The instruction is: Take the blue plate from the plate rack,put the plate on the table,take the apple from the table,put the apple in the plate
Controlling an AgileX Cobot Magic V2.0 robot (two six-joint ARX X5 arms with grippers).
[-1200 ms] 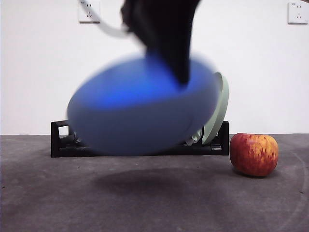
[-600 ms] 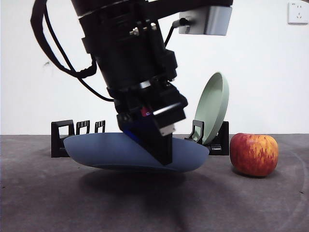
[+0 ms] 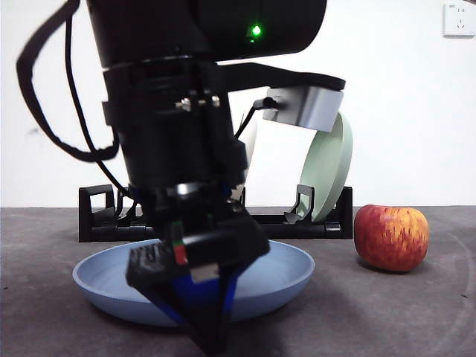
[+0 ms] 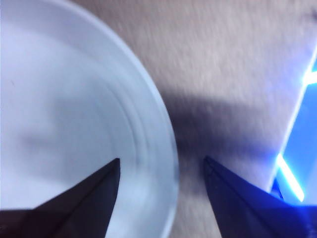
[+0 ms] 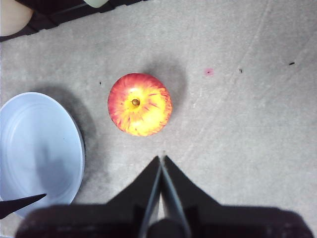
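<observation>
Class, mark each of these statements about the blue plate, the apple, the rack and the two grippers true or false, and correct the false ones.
1. The blue plate lies on the table. True.
2. The apple sits in the plate. False: it rests on the table beside it.
3. The left gripper is open, astride the plate's rim. True.
4. The right gripper grips the apple. False: it is shut, apart from it.
5. The plate rack holds a pale green plate. True.

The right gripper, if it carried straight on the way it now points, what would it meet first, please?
The right gripper, jaws shut, points down at bare table just short of the apple, so probably table first, though depth is unclear.
</observation>
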